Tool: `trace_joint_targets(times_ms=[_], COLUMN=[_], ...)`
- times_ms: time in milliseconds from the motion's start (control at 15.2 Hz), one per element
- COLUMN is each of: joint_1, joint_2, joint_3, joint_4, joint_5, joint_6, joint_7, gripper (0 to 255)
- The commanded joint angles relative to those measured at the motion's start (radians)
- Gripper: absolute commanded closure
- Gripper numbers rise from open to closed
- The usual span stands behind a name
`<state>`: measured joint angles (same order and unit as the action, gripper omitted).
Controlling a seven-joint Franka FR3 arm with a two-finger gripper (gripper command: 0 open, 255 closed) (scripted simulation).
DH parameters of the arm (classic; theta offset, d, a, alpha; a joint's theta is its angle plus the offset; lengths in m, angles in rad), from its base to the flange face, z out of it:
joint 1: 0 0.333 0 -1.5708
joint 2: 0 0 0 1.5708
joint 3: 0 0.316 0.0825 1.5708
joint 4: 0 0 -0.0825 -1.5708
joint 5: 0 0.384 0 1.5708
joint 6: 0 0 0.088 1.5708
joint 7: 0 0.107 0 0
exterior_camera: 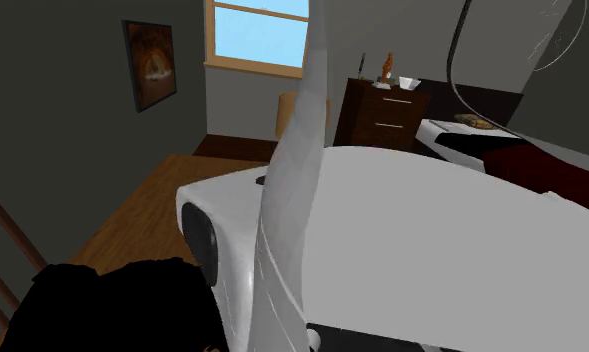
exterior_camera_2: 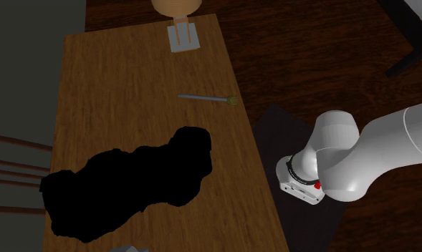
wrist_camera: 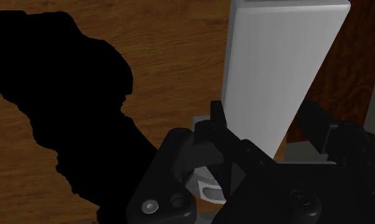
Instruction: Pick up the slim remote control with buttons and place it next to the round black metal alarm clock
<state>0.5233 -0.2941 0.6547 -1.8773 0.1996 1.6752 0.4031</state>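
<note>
Possible remote (exterior_camera_2: 205, 98): slim grey stick, flat by table (exterior_camera_2: 130, 93) edge.

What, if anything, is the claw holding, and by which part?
Cannot be told: a pale grey slab lies in line with the claw, but whether it is gripped does not show.

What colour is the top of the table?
Brown, with a wood grain. The table shows best in the second exterior view.
</note>
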Motion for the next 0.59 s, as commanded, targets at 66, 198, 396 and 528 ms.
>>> trace_joint_targets(times_ms=[66,198,396,528], joint_1=[0.004,0.006,0.008,0.010], joint_2=[0.043,0.039,0.034,0.033], joint_3=[0.040,0.041,0.044,0.046], joint_4=[0.028,-0.003,-0.046,-0.074], joint_5=[-0.018,-0.015,-0.010,-0.008], joint_6=[0.015,0.042,0.082,0.109], joint_7=[0.051,0.047,0.044,0.042], gripper=[255,255,255,255])
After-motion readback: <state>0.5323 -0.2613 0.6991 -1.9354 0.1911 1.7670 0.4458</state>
